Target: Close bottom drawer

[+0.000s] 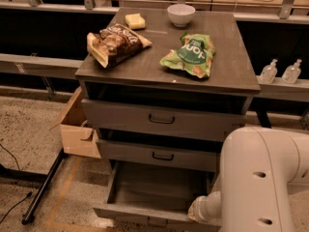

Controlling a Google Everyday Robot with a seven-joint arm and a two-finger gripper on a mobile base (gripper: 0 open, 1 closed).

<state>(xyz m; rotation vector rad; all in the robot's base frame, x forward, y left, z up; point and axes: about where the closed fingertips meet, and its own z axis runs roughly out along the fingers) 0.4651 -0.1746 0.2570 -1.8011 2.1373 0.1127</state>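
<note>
The bottom drawer (pixel 149 190) of the grey-brown cabinet is pulled far out and its inside looks empty. Its slim front panel (pixel 140 215) lies at the lower edge of the view, with the small black handle (pixel 157 222) barely showing. My gripper (pixel 195 211) sits at the drawer's front right corner, at the end of a white forearm, close to or touching the front panel. The large white arm body (pixel 263 182) hides the drawer's right side. The middle drawer (pixel 159 154) and top drawer (pixel 161 119) stand slightly out.
On the cabinet top (pixel 231 57) lie a brown snack bag (pixel 115 42), a green chip bag (pixel 190 54), a white bowl (pixel 181 14) and a yellow sponge (pixel 135 20). An open cardboard box (pixel 77 129) stands on the floor at the left. Two bottles (pixel 280 71) stand at the right.
</note>
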